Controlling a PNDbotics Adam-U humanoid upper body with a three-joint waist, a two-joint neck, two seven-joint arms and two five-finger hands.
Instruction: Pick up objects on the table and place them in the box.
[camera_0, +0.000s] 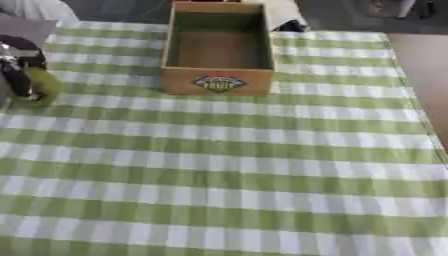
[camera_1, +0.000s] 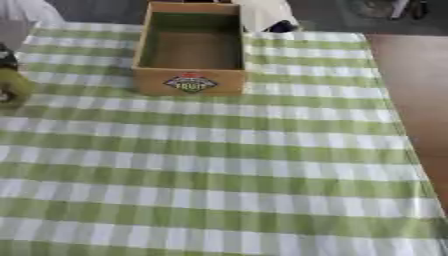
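1. at the left edge of the table (camera_0: 262, 165), the left hand (camera_0: 17, 67) came in from the view's left side, its dark fingers curled round a green object (camera_0: 42, 86). the object was rounded and dull olive-green; what it was could not be made out. whether it was lifted or resting on the cloth could not be told.
2. toward the far edge, near its middle, stood the box (camera_0: 219, 82), well apart from the held object. it was an open-topped rectangular crate, wood-coloured and smooth-sided, with a printed diamond-shaped label on its near wall.
3. the box's interior showed a bare brown floor and greenish inner walls; no object lay in it. nothing had been deposited as far as could be seen.
4. the tablecloth (camera_1: 227, 170) was a green-and-white check, lying flat without visible folds. no other loose object was seen on it.
5. the right hand appeared in neither view.
6. judgement: the task stood at an early stage, with one object in hand and its carry to the box and release yet to be done. whether further objects lay outside the views could not be determined.
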